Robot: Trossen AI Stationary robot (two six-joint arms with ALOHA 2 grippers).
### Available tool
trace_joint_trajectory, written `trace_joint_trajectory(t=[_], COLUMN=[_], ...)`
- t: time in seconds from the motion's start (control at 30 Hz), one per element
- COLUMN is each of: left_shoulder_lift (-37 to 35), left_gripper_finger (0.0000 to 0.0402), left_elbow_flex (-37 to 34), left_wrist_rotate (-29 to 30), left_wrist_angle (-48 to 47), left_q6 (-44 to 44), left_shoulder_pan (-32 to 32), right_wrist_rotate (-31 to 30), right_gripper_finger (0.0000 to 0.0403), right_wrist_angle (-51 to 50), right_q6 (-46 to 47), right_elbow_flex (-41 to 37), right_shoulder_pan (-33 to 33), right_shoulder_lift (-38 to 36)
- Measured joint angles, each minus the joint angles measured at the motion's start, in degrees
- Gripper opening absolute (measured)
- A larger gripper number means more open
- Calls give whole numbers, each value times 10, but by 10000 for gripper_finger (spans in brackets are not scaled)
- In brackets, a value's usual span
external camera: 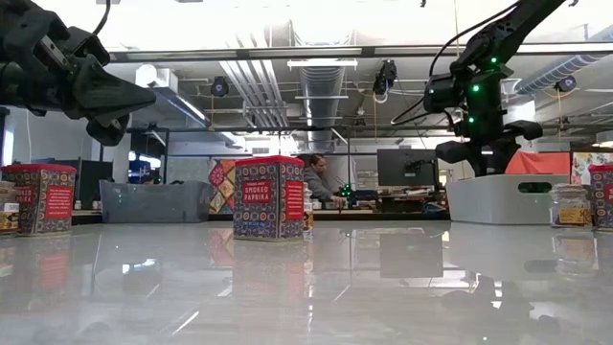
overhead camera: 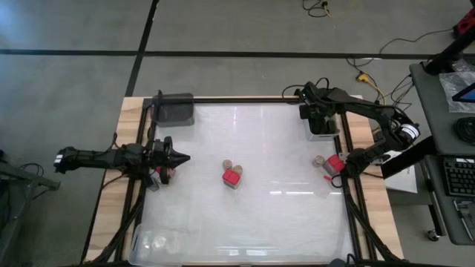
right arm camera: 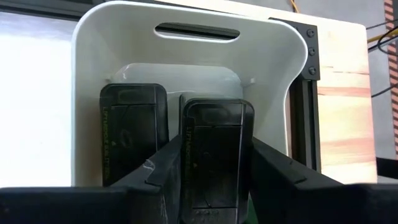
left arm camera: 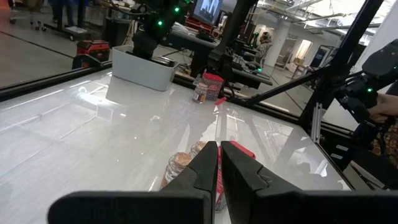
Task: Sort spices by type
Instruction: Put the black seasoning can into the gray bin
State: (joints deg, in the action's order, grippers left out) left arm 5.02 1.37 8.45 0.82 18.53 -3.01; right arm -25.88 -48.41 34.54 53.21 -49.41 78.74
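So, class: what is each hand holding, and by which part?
Right hand holds nothing yet, its fingers either side of a black tin in the white bin. Left hand holds nothing.

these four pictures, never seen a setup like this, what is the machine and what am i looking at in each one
It is a robot with two dark arms at a white table, sorting small spice containers. One picture looks straight down, one looks level across the tabletop, and two come from cameras on the wrists. The left gripper is shut and empty, hanging over the table's left side. The right gripper sits over a white bin, its fingers either side of a black spice container beside a second one. A red paprika tin and round jars stand mid-table.
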Motion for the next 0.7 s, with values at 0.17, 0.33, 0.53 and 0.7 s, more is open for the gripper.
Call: trace_joint_trajectory(t=[0.17, 0.33, 0.53, 0.7], left_shoulder_lift=[0, 0, 0, 0], left_gripper_finger=[4, 4, 4, 4], left_elbow_flex=[0, 0, 0, 0], left_wrist_rotate=[0, 0, 0, 0], left_wrist_angle=[0, 0, 0, 0], left_q6=[0, 0, 0, 0], left_shoulder_pan=[0, 0, 0, 0], right_wrist_rotate=[3, 4, 15, 17], right_gripper_finger=[141, 141, 162, 177], right_wrist_angle=[-1, 0, 13, 18], right_q6=[1, 4, 4, 15], right_elbow_flex=[0, -1, -3, -8], right_shoulder_pan=[0, 0, 0, 0], right_shoulder_lift=[0, 0, 0, 0])
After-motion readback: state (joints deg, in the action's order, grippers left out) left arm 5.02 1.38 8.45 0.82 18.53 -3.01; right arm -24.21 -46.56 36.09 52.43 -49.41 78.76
